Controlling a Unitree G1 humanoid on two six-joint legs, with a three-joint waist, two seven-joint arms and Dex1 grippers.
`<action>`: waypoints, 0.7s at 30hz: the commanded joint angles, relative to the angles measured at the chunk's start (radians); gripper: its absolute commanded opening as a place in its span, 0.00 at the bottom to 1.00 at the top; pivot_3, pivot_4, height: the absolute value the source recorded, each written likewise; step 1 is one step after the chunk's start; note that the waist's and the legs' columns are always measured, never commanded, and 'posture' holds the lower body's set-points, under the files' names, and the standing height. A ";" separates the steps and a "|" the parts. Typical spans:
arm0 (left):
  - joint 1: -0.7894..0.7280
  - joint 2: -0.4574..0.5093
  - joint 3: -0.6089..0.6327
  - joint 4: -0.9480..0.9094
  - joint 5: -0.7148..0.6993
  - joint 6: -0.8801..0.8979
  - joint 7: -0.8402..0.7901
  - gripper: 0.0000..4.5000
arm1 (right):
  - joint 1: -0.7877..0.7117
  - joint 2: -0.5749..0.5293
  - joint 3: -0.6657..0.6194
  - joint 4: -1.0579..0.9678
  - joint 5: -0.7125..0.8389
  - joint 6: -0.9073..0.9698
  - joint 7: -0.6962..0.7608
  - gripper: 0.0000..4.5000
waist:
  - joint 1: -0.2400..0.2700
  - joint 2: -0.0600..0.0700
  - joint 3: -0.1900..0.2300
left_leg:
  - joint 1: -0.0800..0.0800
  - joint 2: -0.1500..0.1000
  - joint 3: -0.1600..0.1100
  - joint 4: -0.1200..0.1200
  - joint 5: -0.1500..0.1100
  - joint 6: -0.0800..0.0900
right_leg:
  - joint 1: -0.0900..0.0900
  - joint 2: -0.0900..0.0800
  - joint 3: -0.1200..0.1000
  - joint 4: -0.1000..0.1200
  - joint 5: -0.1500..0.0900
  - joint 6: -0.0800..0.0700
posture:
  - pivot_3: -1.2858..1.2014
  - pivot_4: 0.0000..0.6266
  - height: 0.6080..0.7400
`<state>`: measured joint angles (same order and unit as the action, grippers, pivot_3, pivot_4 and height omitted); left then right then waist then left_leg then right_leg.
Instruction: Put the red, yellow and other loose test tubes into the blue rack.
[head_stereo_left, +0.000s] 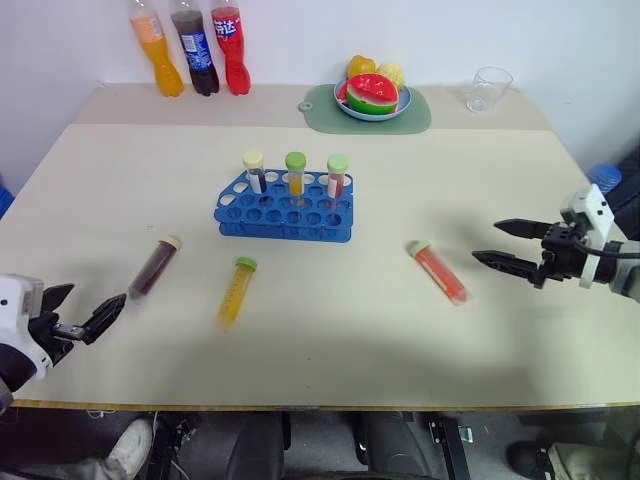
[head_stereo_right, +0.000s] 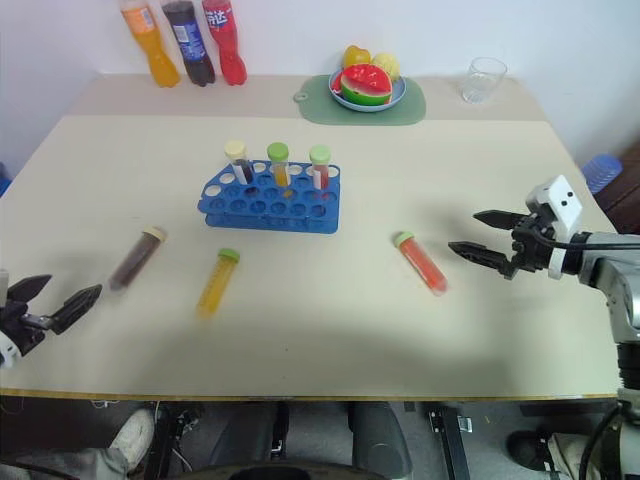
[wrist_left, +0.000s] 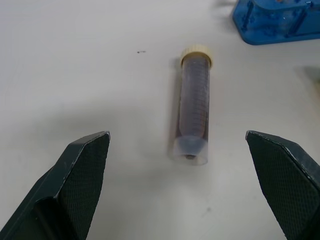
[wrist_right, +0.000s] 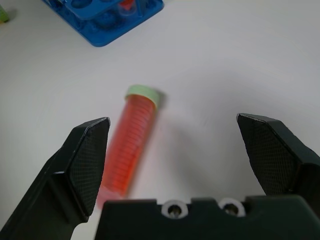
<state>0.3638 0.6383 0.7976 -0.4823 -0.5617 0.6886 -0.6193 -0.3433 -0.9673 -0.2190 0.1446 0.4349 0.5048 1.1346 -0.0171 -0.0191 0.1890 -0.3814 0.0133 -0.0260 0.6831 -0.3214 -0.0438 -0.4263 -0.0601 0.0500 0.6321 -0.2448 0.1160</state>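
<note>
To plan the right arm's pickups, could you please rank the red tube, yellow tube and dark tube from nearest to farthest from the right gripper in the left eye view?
1. Red tube, just beside the right gripper.
2. Yellow tube, mid-table.
3. Dark tube, far left.

The yellow tube (head_stereo_left: 236, 291) lying on the desk (head_stereo_left: 330, 340) is smeared at its lower end. In the right wrist view the red tube (wrist_right: 132, 146) blurs toward its base, which the claw's body covers. The blue rack (wrist_left: 275, 21) is cut off by the left wrist view's edge. Labels on the three bottles (head_stereo_left: 199, 48) are too small to read.
</note>
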 joint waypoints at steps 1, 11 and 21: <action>0.009 -0.001 0.037 -0.035 -0.016 -0.008 0.019 0.99 | -0.032 -0.014 -0.001 -0.004 -0.004 -0.010 0.006 1.00 | 0.000 0.000 0.000 | 0.000 0.000 0.000 0.000 0.000 0.000 | 0.000 0.000 0.000 0.000 0.000 0.000 | 0.52 0.24 0.95; -0.009 0.004 0.041 -0.059 -0.051 -0.020 0.051 0.99 | -0.069 0.004 0.038 0.005 -0.050 -0.007 -0.046 1.00 | 0.002 0.000 0.000 | 0.000 0.000 0.000 0.000 0.000 0.000 | 0.000 0.000 0.000 0.000 0.000 0.000 | 0.52 0.24 0.95; -0.239 0.014 -0.323 -0.143 -0.092 -0.011 0.039 0.99 | -0.206 0.006 0.186 -0.156 -0.050 0.408 -0.160 1.00 | 0.005 0.001 -0.001 | 0.000 0.000 0.000 0.000 0.000 0.000 | 0.001 0.000 0.000 0.000 0.000 0.000 | 0.52 0.24 0.95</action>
<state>0.1464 0.6310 0.5241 -0.5842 -0.6453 0.6894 -0.5593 -0.5192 -0.9538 -0.0362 0.0308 0.3768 0.8395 0.9986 -0.0123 -0.0180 0.1883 -0.3813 0.0129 -0.0266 0.6836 -0.3211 -0.0443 -0.4257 -0.0601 0.0501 0.6325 -0.2447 0.1160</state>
